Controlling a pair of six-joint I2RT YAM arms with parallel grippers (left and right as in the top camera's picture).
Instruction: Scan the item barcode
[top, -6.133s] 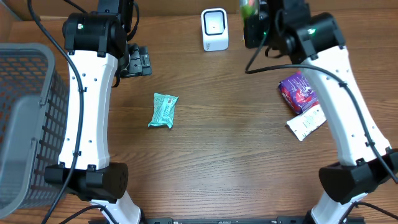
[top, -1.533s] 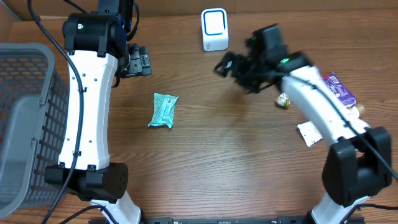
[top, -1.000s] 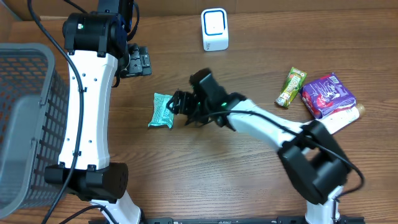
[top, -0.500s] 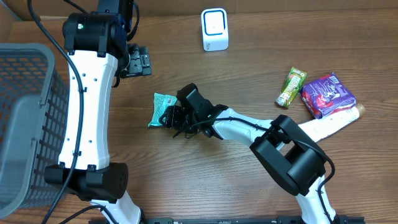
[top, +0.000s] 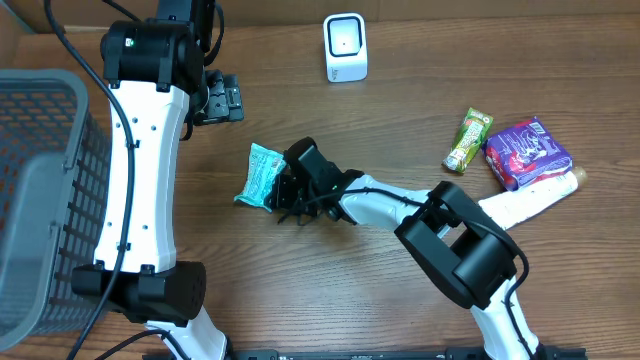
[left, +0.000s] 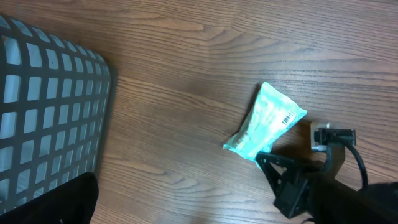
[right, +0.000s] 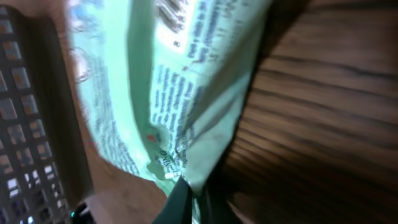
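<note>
While L gripper (top: 222, 100) hangs spread, R gripper (top: 277, 190) pinches teal pkt (top: 257, 172) edge

Teal packet (top: 258, 175): one
Scanner (top: 345, 47): one
Wire basket (top: 40, 200): one
Green snack stick (top: 468, 140): one
Purple pouch (top: 527, 152): one
White tube (top: 540, 197): seemingly one, partly hidden

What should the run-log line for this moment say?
phase: grasp | right gripper: shut on green packet | left gripper: open, empty | scanner: not yet reached
</note>
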